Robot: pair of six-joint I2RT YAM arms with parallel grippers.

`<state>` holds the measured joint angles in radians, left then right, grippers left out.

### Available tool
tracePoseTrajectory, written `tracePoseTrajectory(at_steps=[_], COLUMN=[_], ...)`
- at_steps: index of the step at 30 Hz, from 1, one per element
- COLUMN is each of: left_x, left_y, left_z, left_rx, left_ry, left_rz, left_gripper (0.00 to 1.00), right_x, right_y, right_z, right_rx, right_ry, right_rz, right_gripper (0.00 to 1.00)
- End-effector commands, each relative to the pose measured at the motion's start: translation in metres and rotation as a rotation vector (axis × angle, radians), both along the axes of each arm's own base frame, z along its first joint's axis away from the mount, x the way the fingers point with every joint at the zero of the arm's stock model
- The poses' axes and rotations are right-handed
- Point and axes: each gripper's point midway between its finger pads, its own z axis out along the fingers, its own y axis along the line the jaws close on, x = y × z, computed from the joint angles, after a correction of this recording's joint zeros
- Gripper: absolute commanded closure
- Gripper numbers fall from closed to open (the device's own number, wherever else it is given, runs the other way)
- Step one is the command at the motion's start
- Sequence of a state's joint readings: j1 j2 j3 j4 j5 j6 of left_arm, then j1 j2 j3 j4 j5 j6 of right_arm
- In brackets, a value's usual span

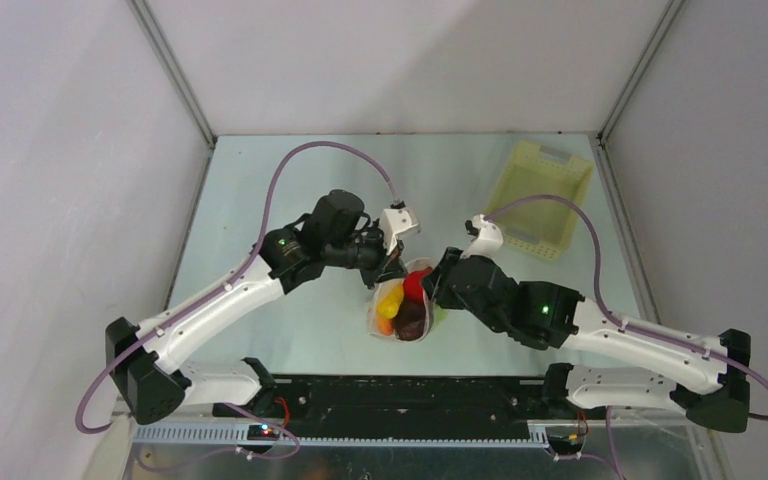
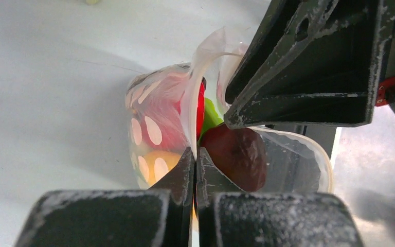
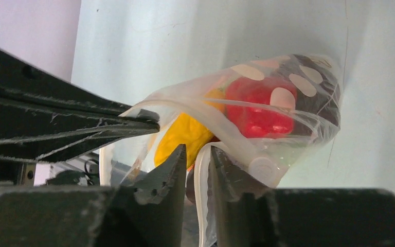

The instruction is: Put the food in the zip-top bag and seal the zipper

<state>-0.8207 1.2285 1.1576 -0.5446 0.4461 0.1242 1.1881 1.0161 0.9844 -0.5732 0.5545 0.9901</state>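
The zip-top bag (image 1: 402, 308) lies between my two grippers, with its mouth edge raised. Inside it are yellow (image 3: 185, 135), red (image 3: 254, 110), dark maroon (image 2: 236, 154) and a bit of green (image 2: 210, 116) food. My left gripper (image 2: 194, 157) is shut on the whitish zipper strip (image 2: 190, 110) at the bag's mouth. It also shows in the top view (image 1: 390, 268). My right gripper (image 3: 197, 154) has its jaws a little apart. The zipper strip (image 3: 201, 170) runs between them and touches the right finger. In the top view my right gripper (image 1: 440, 288) is at the bag's right side.
A pale yellow perforated basket (image 1: 540, 195) stands at the back right of the table. The right gripper's fingers (image 2: 298, 67) fill the upper right of the left wrist view. The left gripper's fingers (image 3: 56, 123) reach in from the left of the right wrist view.
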Motion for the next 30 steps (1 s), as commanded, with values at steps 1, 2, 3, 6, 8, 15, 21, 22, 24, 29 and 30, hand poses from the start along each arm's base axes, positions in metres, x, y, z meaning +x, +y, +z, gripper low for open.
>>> tracePoseTrajectory(at_steps=[1,2,3,6,8,15,21,22,24,29,30], left_x=[-0.003,-0.002,-0.003,-0.002,-0.002,0.000,-0.003,-0.002,-0.002,0.001,0.001], left_y=[-0.003,-0.003,-0.002,0.000,0.001,0.006,0.005,0.005,0.006,0.008,0.008], left_z=[0.003,0.003,0.002,0.007,0.008,0.002,-0.004,-0.005,-0.007,-0.009,-0.009], left_rx=[0.000,0.002,0.010,-0.013,-0.024,0.020,0.031,0.035,0.043,0.045,0.044], left_ry=[-0.095,-0.097,-0.104,-0.107,-0.108,-0.112,-0.098,-0.096,-0.095,-0.095,-0.092], left_rz=[-0.120,-0.129,-0.142,-0.177,-0.189,-0.212,-0.239,-0.238,-0.242,-0.242,-0.243], left_gripper=[1.00,1.00,1.00,1.00,1.00,1.00,1.00,1.00,1.00,1.00,1.00], right_x=[-0.003,-0.005,-0.014,-0.028,-0.032,-0.018,-0.006,-0.011,-0.013,-0.019,-0.021], right_y=[0.010,0.007,0.006,-0.010,-0.026,-0.055,-0.070,-0.072,-0.076,-0.081,-0.082], right_z=[0.030,0.038,0.045,0.056,0.061,0.074,0.054,0.054,0.058,0.047,0.039], right_rx=[0.001,-0.042,-0.030,-0.084,-0.105,-0.218,-0.309,-0.247,-0.176,-0.157,-0.177], right_ry=[-0.136,-0.204,-0.226,-0.325,-0.364,-0.581,-0.707,-0.722,-0.790,-0.856,-0.855], right_rz=[0.164,0.237,0.317,0.470,0.502,0.614,0.839,0.897,0.974,1.106,1.129], right_gripper=[0.63,0.60,0.53,0.36,0.16,0.01,0.01,0.01,0.03,0.08,0.09])
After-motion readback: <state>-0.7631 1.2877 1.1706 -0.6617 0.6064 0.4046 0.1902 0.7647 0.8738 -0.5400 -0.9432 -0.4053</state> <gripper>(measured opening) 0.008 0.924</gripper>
